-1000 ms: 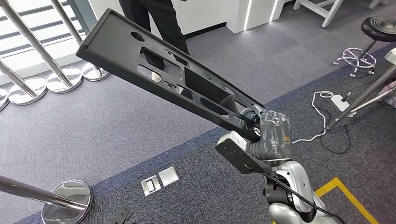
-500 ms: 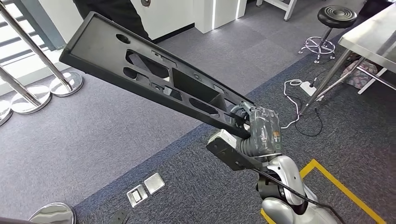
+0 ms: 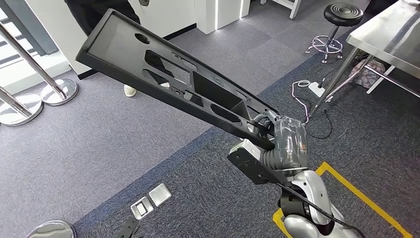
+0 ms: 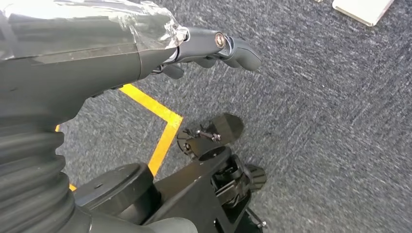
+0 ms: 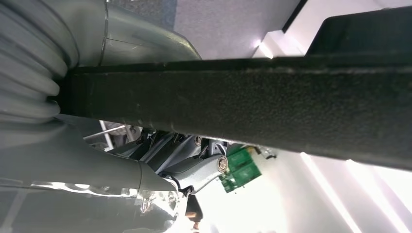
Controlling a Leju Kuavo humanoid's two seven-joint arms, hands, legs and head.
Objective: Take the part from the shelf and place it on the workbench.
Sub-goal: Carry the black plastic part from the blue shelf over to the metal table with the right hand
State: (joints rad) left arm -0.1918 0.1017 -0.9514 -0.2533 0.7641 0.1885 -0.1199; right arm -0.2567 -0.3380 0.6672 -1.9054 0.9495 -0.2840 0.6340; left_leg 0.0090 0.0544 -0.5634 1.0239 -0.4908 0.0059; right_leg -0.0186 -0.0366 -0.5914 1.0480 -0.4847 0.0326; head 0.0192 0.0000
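Camera panned, right hand point(image 3: 287, 141) still gripping black part point(image 3: 168, 82)

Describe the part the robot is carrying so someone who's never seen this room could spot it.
Above the grey carpet, look to the robot's right hand. It grips one end of a long, flat black panel that slants up and away toward a person's legs. Its rectangular and oval cutouts and raised rim set it apart.

Open carpet point(image 3: 99, 148) lies ahead; a person point(image 3: 94, 12), stanchions point(image 3: 54, 87), a stool point(image 3: 341, 15) and the counter point(image 3: 386, 34) ring it.
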